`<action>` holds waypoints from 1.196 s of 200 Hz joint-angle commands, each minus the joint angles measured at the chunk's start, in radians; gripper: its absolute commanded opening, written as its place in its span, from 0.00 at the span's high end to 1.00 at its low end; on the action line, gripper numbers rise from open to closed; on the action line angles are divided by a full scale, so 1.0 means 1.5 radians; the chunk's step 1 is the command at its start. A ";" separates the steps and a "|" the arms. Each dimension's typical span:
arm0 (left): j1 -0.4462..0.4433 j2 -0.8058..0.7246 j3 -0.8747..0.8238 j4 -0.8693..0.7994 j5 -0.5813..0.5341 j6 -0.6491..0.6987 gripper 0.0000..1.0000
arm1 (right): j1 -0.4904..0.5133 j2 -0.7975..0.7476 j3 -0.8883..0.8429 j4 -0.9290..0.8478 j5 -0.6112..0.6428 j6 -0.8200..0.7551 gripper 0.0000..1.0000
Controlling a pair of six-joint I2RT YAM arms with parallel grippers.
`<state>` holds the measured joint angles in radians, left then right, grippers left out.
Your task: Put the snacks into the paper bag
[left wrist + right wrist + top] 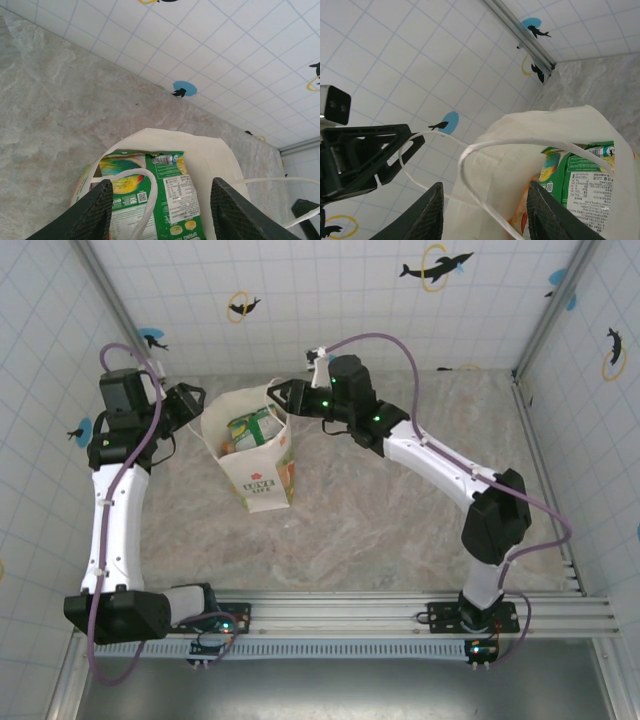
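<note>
The cream-white paper bag (pixel 262 485) stands upright at the table's middle left with its mouth open. Green snacks (pixel 250 430) lie inside it. My left gripper (pixel 197 408) hovers at the bag's left rim and my right gripper (pixel 277 395) at its far right rim. In the left wrist view the open left gripper (pixel 161 210) straddles the bag (pixel 210 155), looking down on the green snacks (pixel 172 190) and a white string handle (pixel 145 200). In the right wrist view the open right gripper (pixel 485 215) frames the bag (pixel 545 130), a handle loop (pixel 520 142) and the snacks (pixel 585 175).
Tiled walls with dolphin stickers (pixel 435 265) enclose the marble-patterned table (pixel 400 530). A metal rail (pixel 400 610) runs along the near edge by the arm bases. The second handle string passes close to the left gripper's finger (pixel 395 145).
</note>
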<state>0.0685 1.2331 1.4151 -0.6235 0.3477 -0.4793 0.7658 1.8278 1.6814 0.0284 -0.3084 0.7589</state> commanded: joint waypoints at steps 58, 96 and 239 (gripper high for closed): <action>0.007 0.011 0.029 -0.040 -0.045 0.020 0.58 | 0.003 0.065 0.091 0.060 -0.031 0.040 0.55; 0.007 0.013 0.028 -0.040 -0.048 0.025 0.63 | 0.003 0.080 0.105 0.068 -0.037 0.049 0.57; 0.008 0.031 0.048 -0.054 -0.033 0.038 1.00 | 0.000 0.088 0.115 0.083 -0.035 0.052 0.91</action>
<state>0.0696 1.2644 1.4448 -0.6857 0.2813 -0.4404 0.7654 1.9503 1.8072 0.1047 -0.3622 0.8360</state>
